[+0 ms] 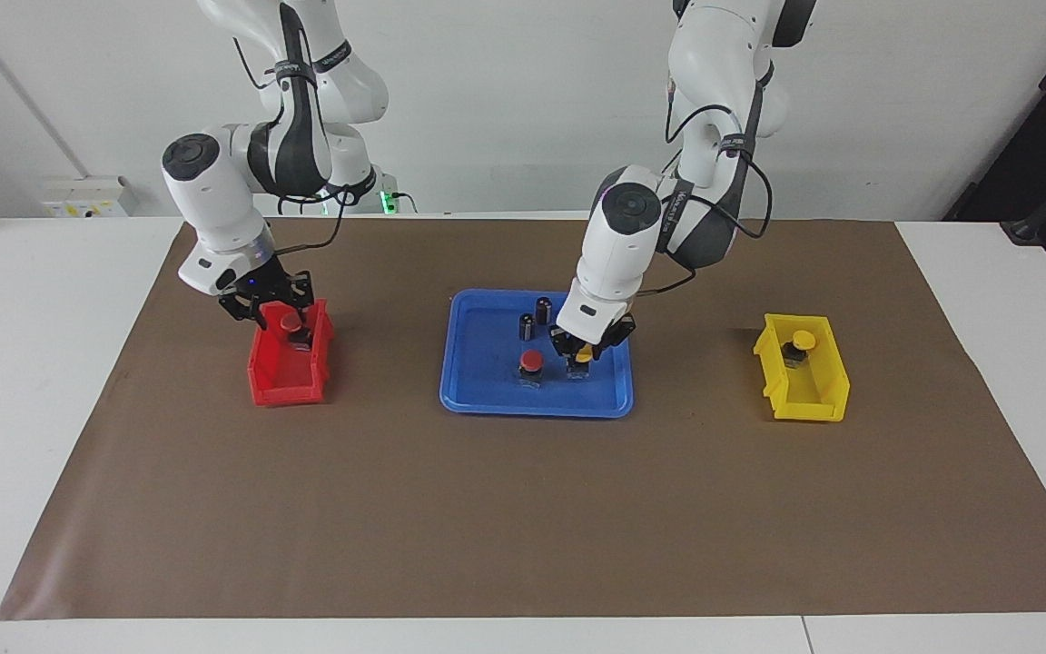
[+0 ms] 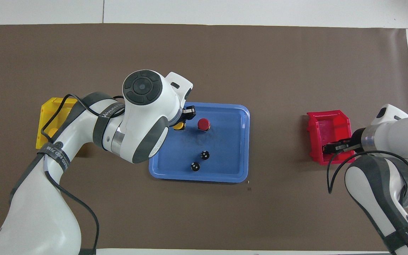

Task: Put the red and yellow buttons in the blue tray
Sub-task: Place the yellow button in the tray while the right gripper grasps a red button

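Tray: flat rectangular blue plastic tray (image 1: 487,395) (image 2: 243,141) with rounded corners and a low rim, at the middle of the table on the brown paper mat (image 1: 523,509) (image 2: 260,63).
Tray contents: one red-capped push-button on a dark base (image 1: 531,363) (image 2: 203,124), standing upright; two dark capless cylinders (image 1: 534,318) (image 2: 199,160), nearer the robots than that button.
Left gripper: the left gripper (image 1: 585,356) (image 2: 182,120) is low inside the tray, just beside the red-capped button toward the left arm's end of the table, fingers pinched on a yellow-capped push-button (image 1: 583,355) (image 2: 179,125); its base seems to touch the tray floor, though this is hard to confirm.
Yellow bin: small yellow plastic bin (image 1: 814,400) (image 2: 48,109) toward the left arm's end of the table, holding the other yellow-capped button (image 1: 802,343), upright.
Red bin: small red plastic bin (image 1: 282,381) (image 2: 328,124) toward the right arm's end of the table, holding the second red-capped button (image 1: 291,325).
Right gripper: the right gripper (image 1: 271,307) (image 2: 335,147) is at the bin's end nearer the robots, its fingers spread either side of that red cap; contact with it cannot be told.
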Controlling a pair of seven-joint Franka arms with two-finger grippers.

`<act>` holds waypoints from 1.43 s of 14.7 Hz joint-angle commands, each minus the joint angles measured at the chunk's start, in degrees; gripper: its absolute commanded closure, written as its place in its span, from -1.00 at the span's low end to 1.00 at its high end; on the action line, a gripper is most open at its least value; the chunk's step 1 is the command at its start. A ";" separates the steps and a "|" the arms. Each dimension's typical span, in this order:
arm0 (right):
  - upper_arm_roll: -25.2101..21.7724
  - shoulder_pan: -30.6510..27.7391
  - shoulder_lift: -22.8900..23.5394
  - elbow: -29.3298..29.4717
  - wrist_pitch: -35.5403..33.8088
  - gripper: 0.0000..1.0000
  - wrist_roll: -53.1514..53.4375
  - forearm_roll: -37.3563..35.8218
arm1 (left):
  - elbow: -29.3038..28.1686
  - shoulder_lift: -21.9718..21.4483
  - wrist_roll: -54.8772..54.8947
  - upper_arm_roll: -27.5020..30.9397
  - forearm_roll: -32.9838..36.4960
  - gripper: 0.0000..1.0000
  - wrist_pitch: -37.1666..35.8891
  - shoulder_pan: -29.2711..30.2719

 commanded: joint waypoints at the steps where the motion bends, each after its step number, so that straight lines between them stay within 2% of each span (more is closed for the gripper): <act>1: 0.82 -0.84 0.05 -1.14 1.59 -0.31 0.23 0.47 | -0.82 0.03 -0.06 0.47 -1.03 0.95 1.65 -0.74; 3: 0.82 -0.93 0.85 -1.41 1.77 -0.31 0.50 0.47 | -0.74 0.03 -0.06 0.47 -1.03 0.87 1.57 -0.92; 4: 0.82 -0.84 0.76 -1.49 1.77 -0.30 1.11 0.47 | -0.74 0.03 0.02 0.47 -1.03 0.57 1.57 -0.83; 5: 0.82 -0.75 0.76 -1.76 1.77 -0.28 2.50 0.47 | -0.74 0.03 0.02 0.47 -1.03 0.10 1.65 -0.83; 6: 0.82 -0.49 0.67 -1.85 1.77 -0.26 3.39 0.47 | -0.56 0.03 -0.06 0.47 -1.03 -0.27 1.13 -0.92; 10: 0.82 -0.40 0.15 -4.30 4.41 -0.22 3.05 0.47 | 1.63 -1.45 -0.59 1.08 -0.68 -0.94 -6.05 -1.63; 13: 0.82 -0.40 0.15 -4.31 4.41 0.16 3.05 0.38 | 2.08 -5.93 0.81 3.63 0.29 -1.00 -13.44 1.97; 15: 0.82 -0.40 0.23 -3.87 3.97 0.46 3.13 0.38 | 2.16 -9.27 8.32 3.90 0.47 -1.00 -17.57 6.52; 16: 0.82 -0.31 0.67 -2.39 3.36 0.51 3.31 0.38 | 2.60 -10.59 12.55 3.90 1.95 -1.00 -18.55 8.38; 18: 1.08 0.47 2.77 4.09 -2.76 0.51 3.57 0.38 | 2.69 -14.27 15.48 3.90 4.15 -1.00 -19.87 11.54; 21: 1.43 0.74 7.95 21.47 -20.24 0.51 3.92 0.29 | 2.87 -20.60 30.82 3.90 4.60 -1.00 -26.27 18.57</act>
